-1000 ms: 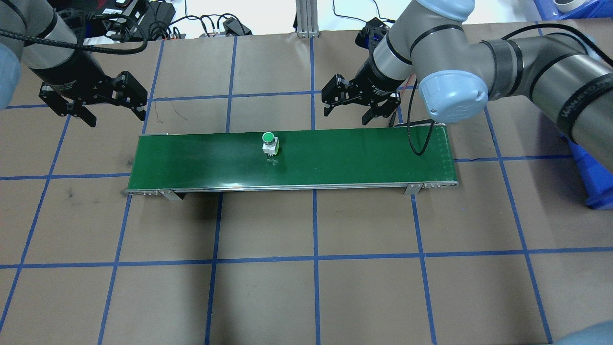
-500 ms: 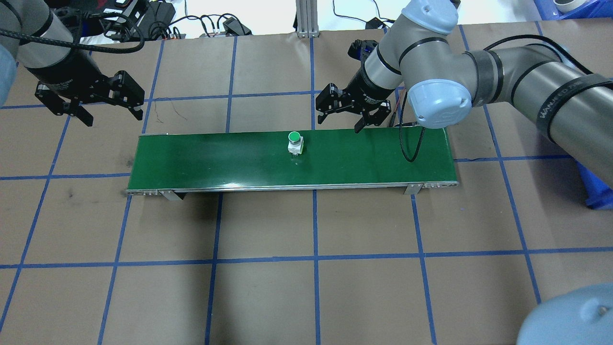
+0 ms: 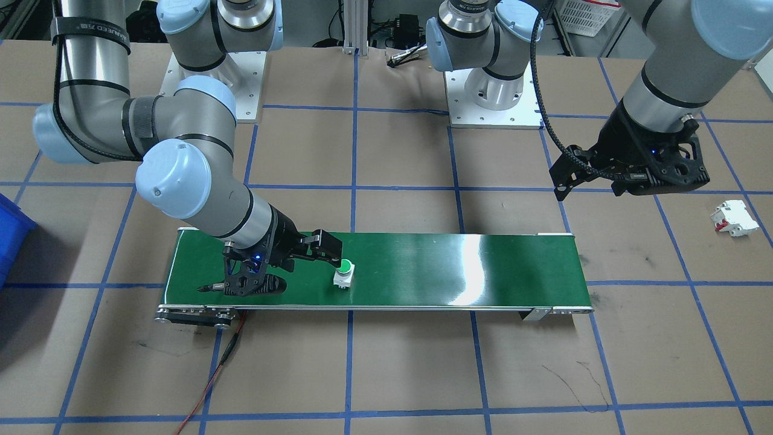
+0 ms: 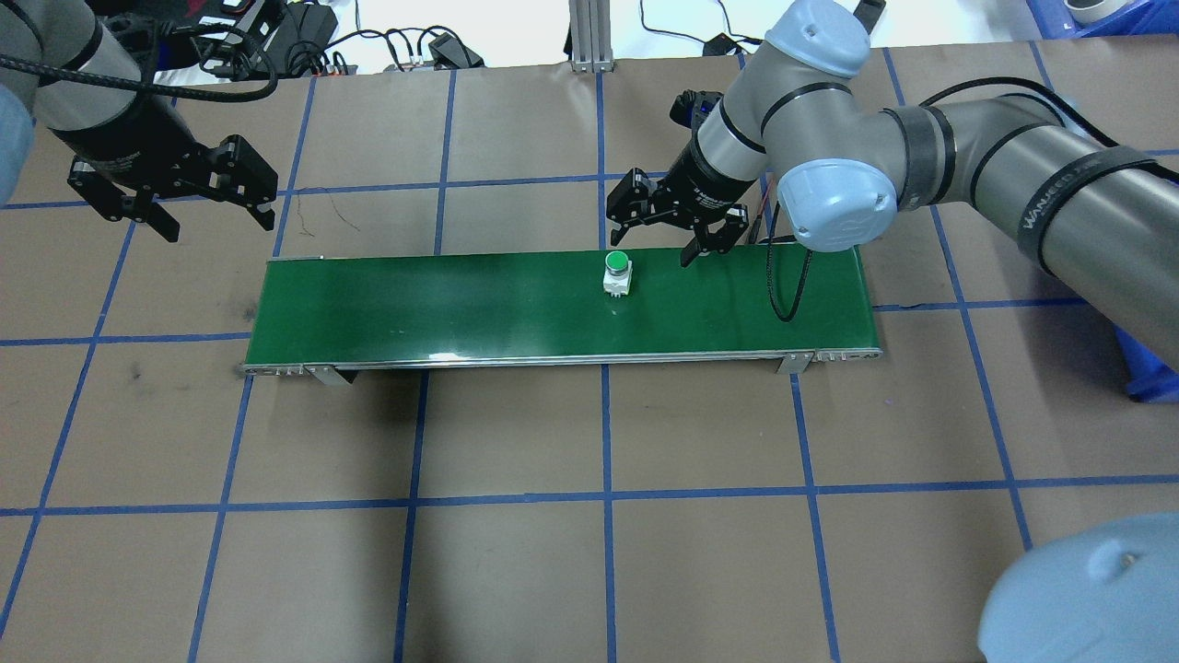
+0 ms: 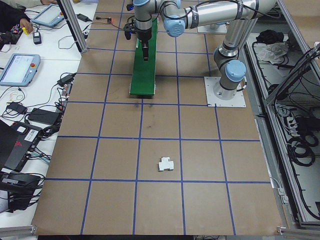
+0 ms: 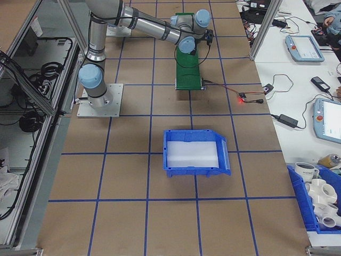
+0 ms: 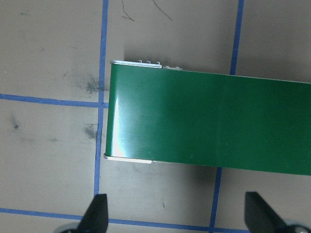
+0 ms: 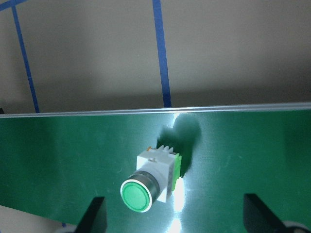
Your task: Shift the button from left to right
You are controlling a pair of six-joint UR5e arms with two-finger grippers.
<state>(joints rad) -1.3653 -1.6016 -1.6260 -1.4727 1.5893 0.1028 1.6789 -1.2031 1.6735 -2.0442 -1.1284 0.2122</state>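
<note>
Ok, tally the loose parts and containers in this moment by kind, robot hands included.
Push-button switch: 1
White block with red parts: 1
Green conveyor belt: 1
Open blue bins: 2
Robot hands: 2, the left hand and the right hand
Total: 7

green conveyor belt (image 4: 461, 304) on table | white-red block (image 3: 734, 218) | blue bin (image 6: 194, 152)

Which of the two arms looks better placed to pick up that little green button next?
The right one, probably. Its open tool hangs at the belt's far edge, close beside the button, which shows in its wrist view. The left tool, also open, is off the belt's other end, seeing only bare belt.
</note>
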